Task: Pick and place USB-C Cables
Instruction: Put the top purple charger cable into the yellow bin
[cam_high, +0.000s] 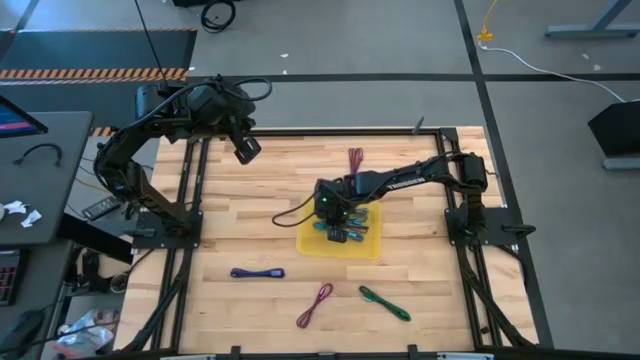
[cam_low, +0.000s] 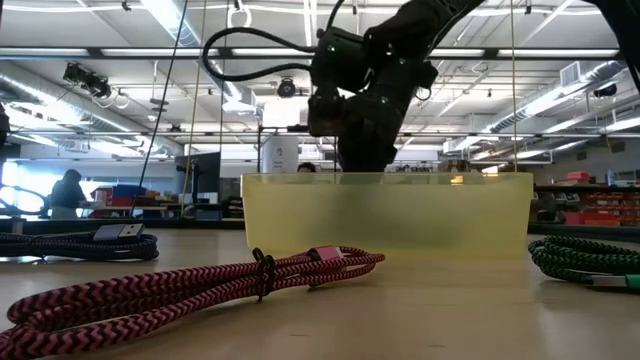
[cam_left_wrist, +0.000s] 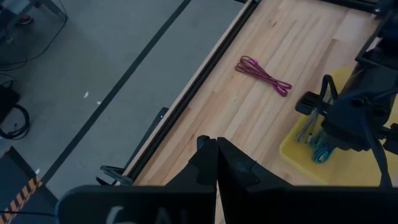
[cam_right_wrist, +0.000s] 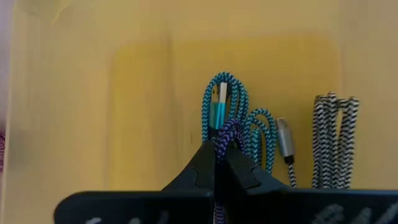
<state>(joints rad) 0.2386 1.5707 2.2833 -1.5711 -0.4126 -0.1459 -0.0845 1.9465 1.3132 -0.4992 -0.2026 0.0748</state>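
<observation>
My right gripper (cam_high: 335, 213) hangs over the square yellow tray (cam_high: 366, 246), shut on a purple cable (cam_right_wrist: 226, 133). A teal cable (cam_right_wrist: 225, 102) and a grey-and-white braided cable (cam_right_wrist: 333, 138) lie on the tray floor under it. On the bare wood lie a purple cable (cam_high: 257, 272), a maroon one (cam_high: 314, 305), a green one (cam_high: 385, 303) and a magenta one (cam_high: 356, 160). My left gripper (cam_high: 246, 150) waits shut, raised near the table's far left. My right gripper pinches the purple cable's looped end (cam_right_wrist: 227, 129) between its two fingertips (cam_right_wrist: 239, 163), coming from above and pointing down into the tray. The loop sticks out past the fingertips just over the teal cable. Whether it touches the teal cable or the tray floor, I cannot tell.
The low view shows the tray's translucent wall (cam_low: 385, 215) hiding the right fingertips; the maroon cable (cam_low: 190, 285) lies in front, the green one (cam_low: 585, 260) to the right. Black frame rails (cam_high: 190, 200) border the table. Bare wood lies between tray and left rail.
</observation>
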